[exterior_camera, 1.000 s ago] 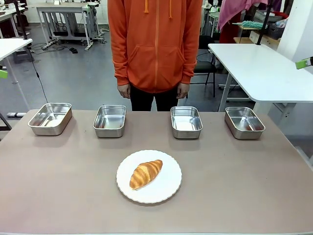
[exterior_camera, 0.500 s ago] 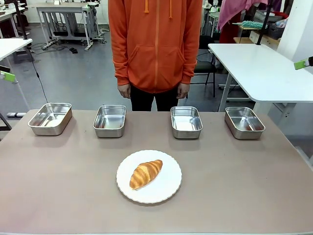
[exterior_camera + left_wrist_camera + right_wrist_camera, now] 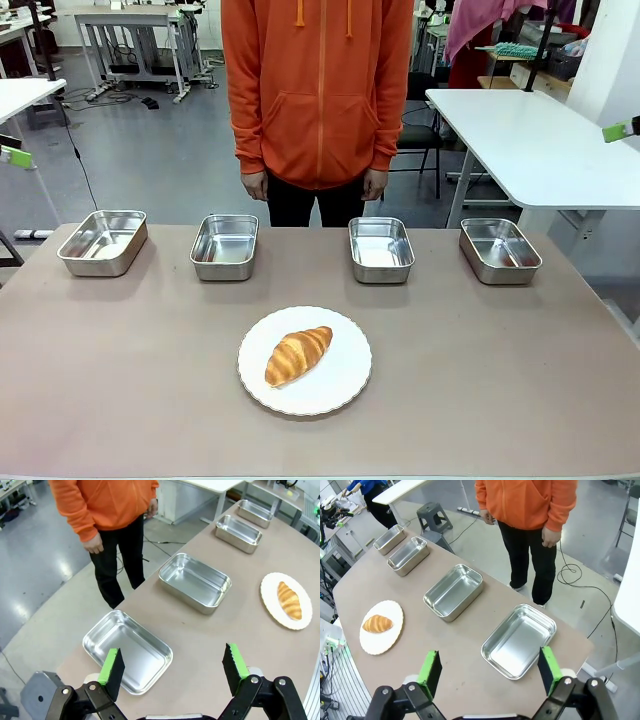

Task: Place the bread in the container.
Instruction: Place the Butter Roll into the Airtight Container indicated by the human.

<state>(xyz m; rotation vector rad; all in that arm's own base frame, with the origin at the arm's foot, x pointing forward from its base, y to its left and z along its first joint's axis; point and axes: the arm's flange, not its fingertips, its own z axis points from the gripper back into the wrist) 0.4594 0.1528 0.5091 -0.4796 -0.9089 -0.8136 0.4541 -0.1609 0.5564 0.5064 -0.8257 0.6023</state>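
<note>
Croissant (image 3: 298, 355) on a round white plate (image 3: 345, 388), near the middle of the brown table (image 3: 520, 380): that is what I get from the front view. Beyond the plate, four alike stainless-steel pans stand in a row along the far edge: the far-left pan (image 3: 102, 241), the inner-left pan (image 3: 224, 246), the inner-right pan (image 3: 381, 249) and the far-right pan (image 3: 499, 250). The croissant is well apart from all of them. A person in an orange hoodie (image 3: 318, 90) stands behind the table between the two inner pans, arms hanging.

From the left wrist view, I see the left claw (image 3: 173, 665) spread wide open above the end of the table, with nothing between its green pads (image 3: 111, 666). The far-left pan (image 3: 137, 647) lies just below it. The inner-left pan (image 3: 195, 582), the inner-right pan (image 3: 239, 530) and the far-right pan (image 3: 255, 512) run away in a line. The croissant (image 3: 289, 600) rests on its plate (image 3: 270, 592) at the picture's right, well apart from the claw.

From the right wrist view, the right claw (image 3: 489, 670) is likewise wide open and holds nothing. The far-right pan (image 3: 519, 640) lies nearest, then the inner-right pan (image 3: 453, 591), the inner-left pan (image 3: 408, 555) and the far-left pan (image 3: 389, 539). The croissant (image 3: 377, 624) sits on the plate (image 3: 382, 642) at the picture's left, and the person (image 3: 527, 500) stands beyond the table.
</note>
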